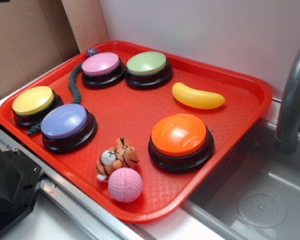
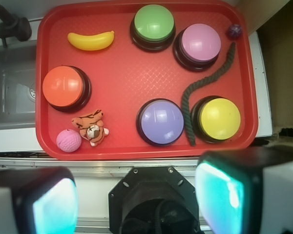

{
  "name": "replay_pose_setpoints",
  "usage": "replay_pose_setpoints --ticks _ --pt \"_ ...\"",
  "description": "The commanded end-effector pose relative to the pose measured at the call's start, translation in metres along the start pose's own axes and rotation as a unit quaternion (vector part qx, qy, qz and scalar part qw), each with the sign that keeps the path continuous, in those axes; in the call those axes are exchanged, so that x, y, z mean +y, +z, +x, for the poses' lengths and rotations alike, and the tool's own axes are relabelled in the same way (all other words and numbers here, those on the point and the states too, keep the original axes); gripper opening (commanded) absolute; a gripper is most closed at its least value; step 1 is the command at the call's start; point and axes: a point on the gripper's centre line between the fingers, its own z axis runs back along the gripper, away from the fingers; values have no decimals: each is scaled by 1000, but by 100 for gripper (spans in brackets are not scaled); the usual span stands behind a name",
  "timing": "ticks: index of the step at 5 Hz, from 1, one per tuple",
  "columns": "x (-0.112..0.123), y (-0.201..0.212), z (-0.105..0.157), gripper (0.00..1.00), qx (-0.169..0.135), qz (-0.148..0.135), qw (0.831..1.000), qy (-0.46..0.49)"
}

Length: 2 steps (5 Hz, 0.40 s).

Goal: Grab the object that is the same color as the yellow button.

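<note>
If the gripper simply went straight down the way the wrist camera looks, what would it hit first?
Probably the purple button. The gripper appears open and empty. The yellow banana lies off that line; depth is uncertain.

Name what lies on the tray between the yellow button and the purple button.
A dark green rope runs between the yellow button and purple button, clearest in the wrist view.
</note>
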Motion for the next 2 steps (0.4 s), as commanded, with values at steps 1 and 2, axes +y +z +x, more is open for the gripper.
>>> replay_pose_setpoints --ticks 1,2 --pt "0 0 0 100 0 0 1000 0" --pt "-8 -8 27 100 9 -4 999 53"
